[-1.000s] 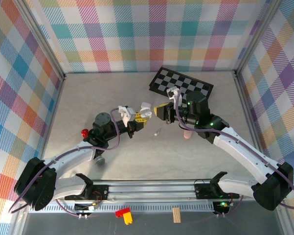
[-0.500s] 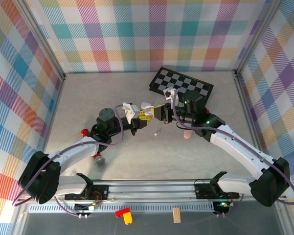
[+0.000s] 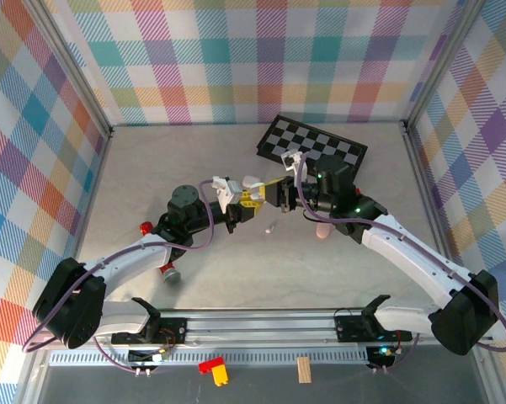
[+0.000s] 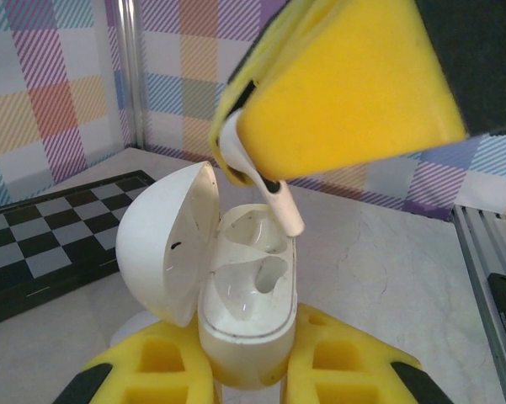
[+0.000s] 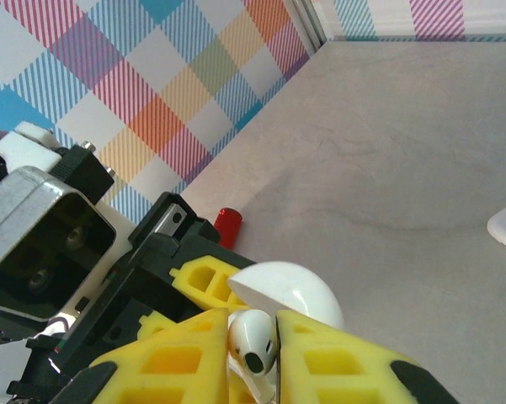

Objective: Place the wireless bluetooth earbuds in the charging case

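Earbud (image 4: 279, 204) first, seen from the left wrist: a glossy white stemmed bud, pinched at its head by the right pincer (image 4: 238, 133), whose yellow pads are closed narrow on it. It hangs tilted, stem down, just over the open case (image 4: 246, 332); I cannot tell whether the tip touches the rim. The left pincer (image 4: 248, 374) is clamped on the case's base. It holds the case upright with the rounded lid (image 4: 162, 252) swung back, so the two moulded sockets face up, I'd say to give the stem a clear drop.

From the right wrist, the bud's head sits squeezed between blocky yellow pads with square hollows, a dark mesh spot facing out. The lid's smooth dome lies right below, which suggests the aim is close.

From above, both pincers meet over the middle of the pale marbled table (image 3: 151, 160). A loose earbud (image 3: 271, 225) lies on it just beside them, towards the arm bases, and a chessboard (image 3: 316, 147) lies flat beyond.
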